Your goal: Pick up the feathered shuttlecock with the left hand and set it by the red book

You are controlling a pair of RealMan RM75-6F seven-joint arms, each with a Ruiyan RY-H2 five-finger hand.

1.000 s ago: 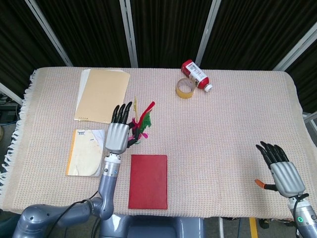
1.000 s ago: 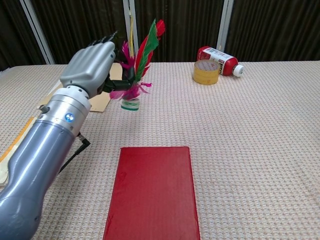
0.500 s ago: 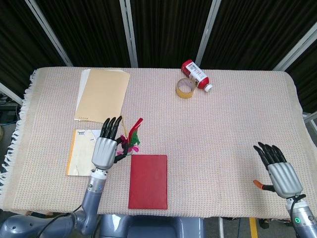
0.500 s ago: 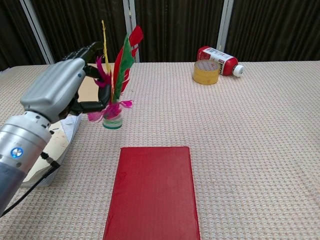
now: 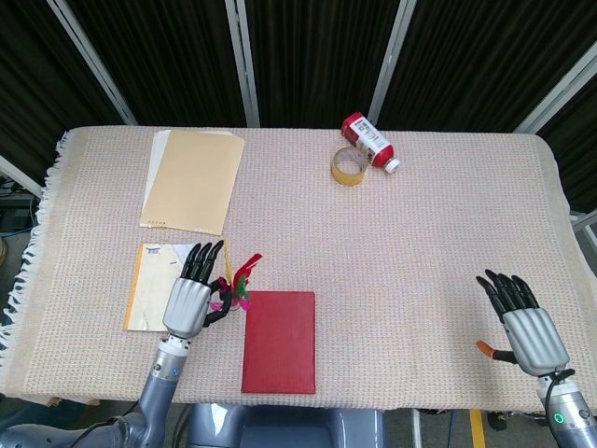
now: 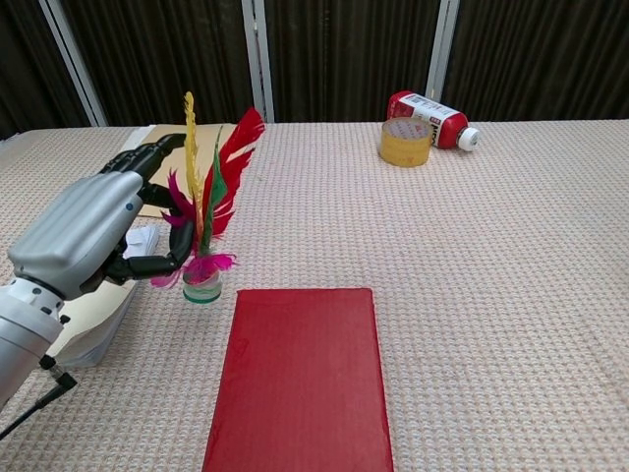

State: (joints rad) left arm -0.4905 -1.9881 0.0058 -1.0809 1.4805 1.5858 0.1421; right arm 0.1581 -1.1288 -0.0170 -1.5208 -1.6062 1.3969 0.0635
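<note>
Woven tablecloth (image 6: 511, 256): left hand (image 6: 84, 231) holds shuttlecock (image 6: 203, 221) upright beside red book (image 6: 300, 379).

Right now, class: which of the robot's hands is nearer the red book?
Left. The left hand holds the shuttlecock beside the red book's left edge; the right hand is far off to its right.

The feathered shuttlecock (image 6: 204, 222) stands upright, red, green, yellow and magenta plumes fanning above a small clear green-banded base, just off the far left corner of the red book (image 6: 303, 379). The book lies flat, closed, at the table's near edge.
</note>
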